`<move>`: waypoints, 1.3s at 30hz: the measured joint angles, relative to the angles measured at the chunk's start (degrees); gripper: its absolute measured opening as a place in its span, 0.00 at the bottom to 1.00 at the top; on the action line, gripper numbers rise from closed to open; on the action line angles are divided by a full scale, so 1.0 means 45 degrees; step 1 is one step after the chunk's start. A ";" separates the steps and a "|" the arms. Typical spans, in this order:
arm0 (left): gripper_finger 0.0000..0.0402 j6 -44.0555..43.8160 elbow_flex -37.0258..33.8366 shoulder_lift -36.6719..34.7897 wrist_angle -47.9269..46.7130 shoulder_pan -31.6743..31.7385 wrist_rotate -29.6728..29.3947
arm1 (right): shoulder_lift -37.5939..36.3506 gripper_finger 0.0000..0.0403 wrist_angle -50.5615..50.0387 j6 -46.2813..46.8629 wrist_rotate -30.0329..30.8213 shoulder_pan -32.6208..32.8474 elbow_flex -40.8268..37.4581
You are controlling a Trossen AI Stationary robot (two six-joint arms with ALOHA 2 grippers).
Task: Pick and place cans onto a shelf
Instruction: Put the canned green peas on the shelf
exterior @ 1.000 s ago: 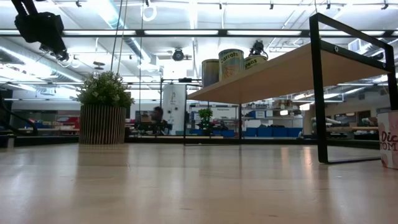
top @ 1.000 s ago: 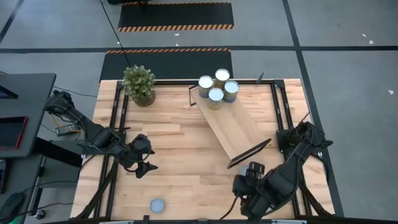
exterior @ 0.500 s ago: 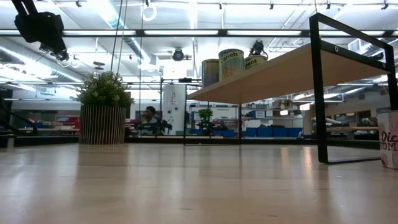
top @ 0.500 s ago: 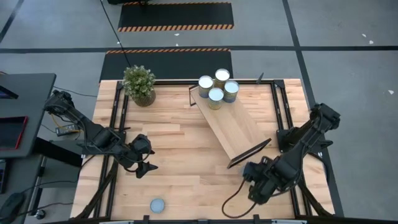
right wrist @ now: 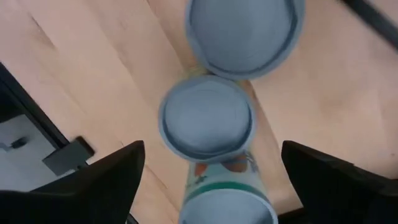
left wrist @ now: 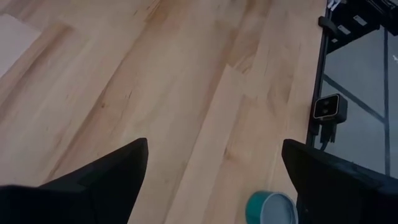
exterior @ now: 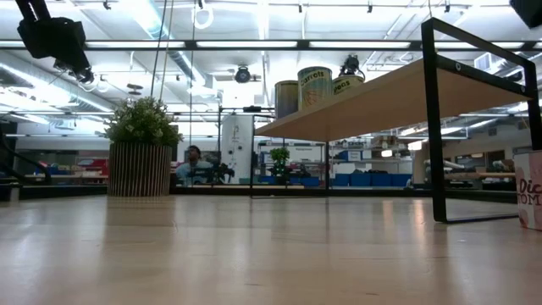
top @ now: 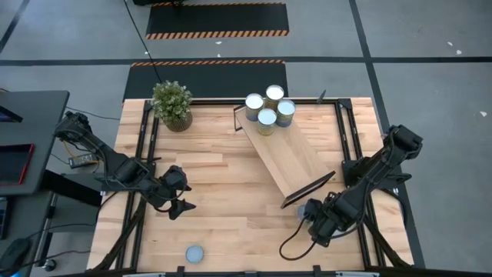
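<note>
Several cans (top: 267, 117) stand on the far end of the light-wood shelf (top: 292, 158), which lies slantwise across the table; they also show in the low view (exterior: 314, 86). My right gripper (top: 311, 218) is open above a cluster of blue-grey-topped cans (right wrist: 207, 118) by the shelf's near bracket, its fingers apart on either side without touching. Another of these cans (right wrist: 245, 31) stands beyond, and one shows in the low view (exterior: 529, 191). My left gripper (top: 178, 201) is open and empty at mid-left. A lone can (top: 194, 253) stands near the front edge and also shows in the left wrist view (left wrist: 272, 208).
A potted plant (top: 171, 104) stands at the far left corner. The shelf's black end bracket (exterior: 436, 127) rises at the right of the low view. Bare wood (top: 223, 185) lies between the two arms. A person shows in the room behind.
My right gripper has gone from the table's near edge a little toward the far edge, to the shelf's near end, and now covers the can that showed beside it. Its fingers stay apart. The cans have kept still.
</note>
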 joint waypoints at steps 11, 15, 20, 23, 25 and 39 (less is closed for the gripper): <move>0.93 -0.0116 0.0000 0.0004 -0.0002 -0.0003 0.0000 | -0.0098 0.99 0.1266 -0.0590 0.0217 -0.0160 -0.0965; 0.93 -0.0121 0.0000 0.0004 0.0000 0.0000 0.0000 | -0.0098 0.99 0.1726 -0.0566 0.0377 -0.0164 -0.1123; 0.93 -0.0130 0.0000 0.0004 0.0041 -0.0003 0.0000 | -0.0098 0.99 0.1688 -0.0663 0.0829 -0.0164 -0.1147; 0.93 -0.0132 0.0000 0.0004 0.0112 -0.0001 0.0000 | -0.0098 0.99 0.1676 -0.0667 0.0913 -0.0127 -0.1147; 0.93 -0.0135 0.0000 0.0004 0.0136 -0.0005 0.0000 | -0.0098 0.99 0.1668 -0.0665 0.1076 -0.0065 -0.1147; 0.93 -0.0122 0.0000 0.0004 0.0133 -0.0005 0.0003 | 0.1266 0.99 0.1916 -0.0693 0.1101 0.0093 -0.1147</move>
